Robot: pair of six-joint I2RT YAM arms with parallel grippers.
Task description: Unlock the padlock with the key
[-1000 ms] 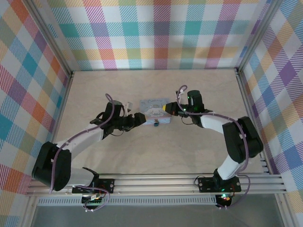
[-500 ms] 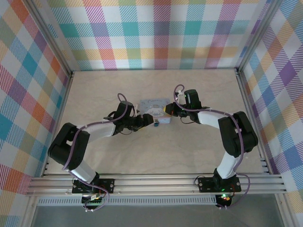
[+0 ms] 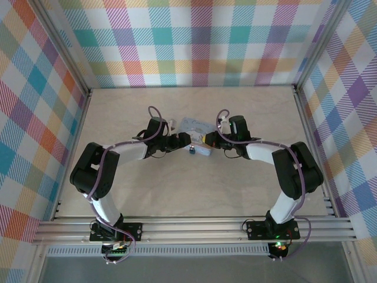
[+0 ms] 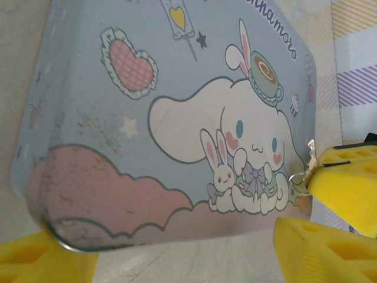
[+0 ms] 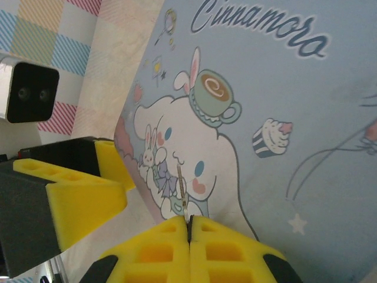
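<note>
My right fingers (image 5: 159, 247) pinch the key (image 5: 184, 197) over the tin (image 3: 193, 125). My left fingers (image 4: 318, 247) gape open. The padlock (image 3: 192, 151) sits at the tin's 6 o'clock. Insertion and turning remain.

walls (image 3: 200, 41): pastel plaid, three sides | table (image 3: 177, 183): pale beige | aluminium rail (image 3: 194, 227): near edge

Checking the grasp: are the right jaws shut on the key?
Yes, the key sticks out between the shut jaws of the right gripper.
</note>
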